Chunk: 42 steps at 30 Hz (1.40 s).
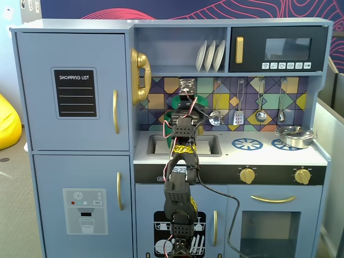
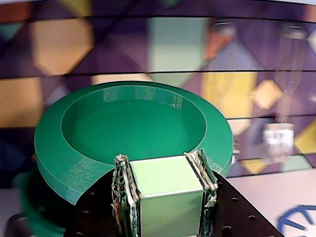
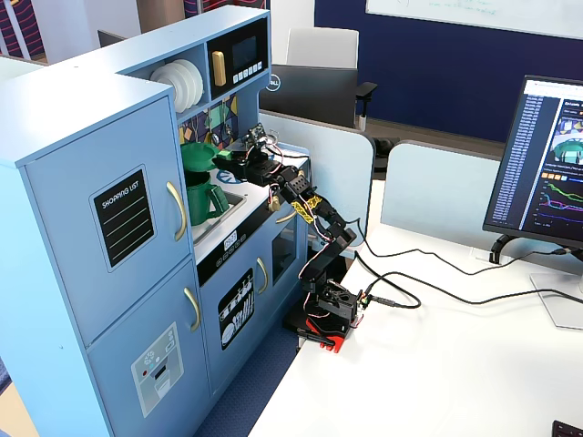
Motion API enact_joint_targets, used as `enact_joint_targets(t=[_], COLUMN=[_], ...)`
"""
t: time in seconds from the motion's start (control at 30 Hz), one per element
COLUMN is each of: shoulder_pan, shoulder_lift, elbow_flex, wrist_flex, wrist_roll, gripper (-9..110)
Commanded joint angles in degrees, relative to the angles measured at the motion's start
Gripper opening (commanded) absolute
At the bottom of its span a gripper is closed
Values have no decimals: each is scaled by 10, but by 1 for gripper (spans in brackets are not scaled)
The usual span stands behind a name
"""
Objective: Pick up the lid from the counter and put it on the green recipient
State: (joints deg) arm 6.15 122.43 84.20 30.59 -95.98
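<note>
So the claw [image 2: 163, 197] is clamped on the light tab of the lid [image 2: 133, 128], holding it in the air right above the green recipient [image 3: 202, 196], which stands by the sink [image 1: 161, 145]. Looks like the placing step; next it needs to line up the rims and lower it squarely before letting go.

The green lid [image 2: 133, 131] is clamped by its pale tab in the hand [image 2: 163, 197], tilted above the green recipient [image 3: 202, 196].
</note>
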Motion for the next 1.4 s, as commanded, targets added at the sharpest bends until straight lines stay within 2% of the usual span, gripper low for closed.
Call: enact_joint_targets(t=[0.0, 0.67, 1.37], shoulder_pan=[-27, -23, -36], shoulder_lift=[11, -52, -40], elbow_flex=[-47, -16, 33], wrist_flex=[-2, -41, -42], wrist_roll=[-14, -12, -20], gripper=[0, 0, 0])
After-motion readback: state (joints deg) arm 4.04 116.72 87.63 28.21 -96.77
